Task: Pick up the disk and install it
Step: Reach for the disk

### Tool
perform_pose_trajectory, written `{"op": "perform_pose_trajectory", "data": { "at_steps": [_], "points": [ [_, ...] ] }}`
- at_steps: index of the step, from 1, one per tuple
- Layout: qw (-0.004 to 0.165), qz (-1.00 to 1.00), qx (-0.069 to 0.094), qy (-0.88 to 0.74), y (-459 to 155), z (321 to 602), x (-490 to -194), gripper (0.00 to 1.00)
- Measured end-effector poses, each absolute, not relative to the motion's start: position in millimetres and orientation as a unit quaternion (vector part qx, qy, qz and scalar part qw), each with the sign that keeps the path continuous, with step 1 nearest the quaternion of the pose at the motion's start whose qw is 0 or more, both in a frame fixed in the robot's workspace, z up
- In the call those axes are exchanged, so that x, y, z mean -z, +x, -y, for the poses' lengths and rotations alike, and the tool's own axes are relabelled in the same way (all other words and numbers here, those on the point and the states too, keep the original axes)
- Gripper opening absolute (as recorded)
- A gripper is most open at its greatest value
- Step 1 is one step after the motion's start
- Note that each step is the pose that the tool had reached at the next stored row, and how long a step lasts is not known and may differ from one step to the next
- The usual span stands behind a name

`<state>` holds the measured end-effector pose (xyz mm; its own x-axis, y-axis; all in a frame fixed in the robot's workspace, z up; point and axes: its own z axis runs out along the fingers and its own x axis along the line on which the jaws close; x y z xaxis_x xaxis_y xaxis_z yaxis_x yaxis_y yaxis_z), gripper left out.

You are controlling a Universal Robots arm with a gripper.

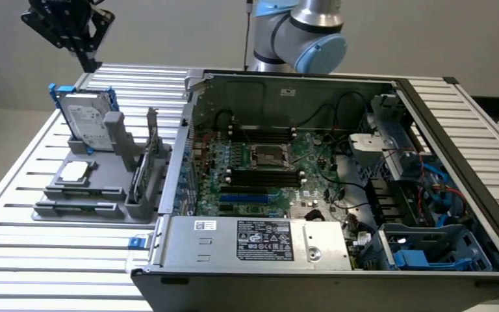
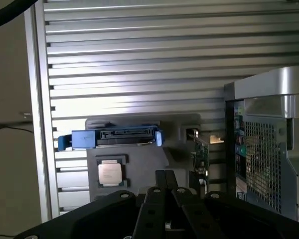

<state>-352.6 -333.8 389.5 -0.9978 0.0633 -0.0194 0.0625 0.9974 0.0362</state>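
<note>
The disk (image 1: 89,118) is a silver-grey drive with a white label in a bright blue bracket. It stands upright in a grey holder (image 1: 102,188) on the slatted table, at the exterior view's left. In the wrist view the disk (image 2: 120,137) shows edge-on from above. My black gripper (image 1: 88,65) hangs in the air above and behind the disk, well apart from it. Its fingers (image 2: 160,180) are pressed together, so it is shut with nothing held.
An open computer case (image 1: 405,91) takes up the middle and the exterior view's right, with a motherboard (image 1: 267,162), a grey power-supply box (image 1: 258,240) and a blue drive bay (image 1: 423,250). The holder also carries a small square chip (image 1: 75,171) and an upright card (image 1: 154,162).
</note>
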Motion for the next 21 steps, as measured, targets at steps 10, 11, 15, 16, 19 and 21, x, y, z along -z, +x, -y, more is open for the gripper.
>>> {"op": "perform_pose_trajectory", "data": {
  "at_steps": [10, 11, 15, 16, 19, 21],
  "points": [
    [0.010, -0.999, -0.018, 0.031, -397, 321, -386, 0.11],
    [0.010, -0.999, -0.018, 0.031, -400, 319, -386, 0.11],
    [0.010, -0.999, -0.016, 0.030, -404, 311, -385, 0.11],
    [0.009, -0.999, -0.014, 0.030, -404, 309, -385, 0.11],
    [0.005, -1.000, -0.007, 0.028, -404, 308, -385, 0.11],
    [0.003, -1.000, -0.006, 0.027, -404, 308, -384, 0.11]
  ]
}}
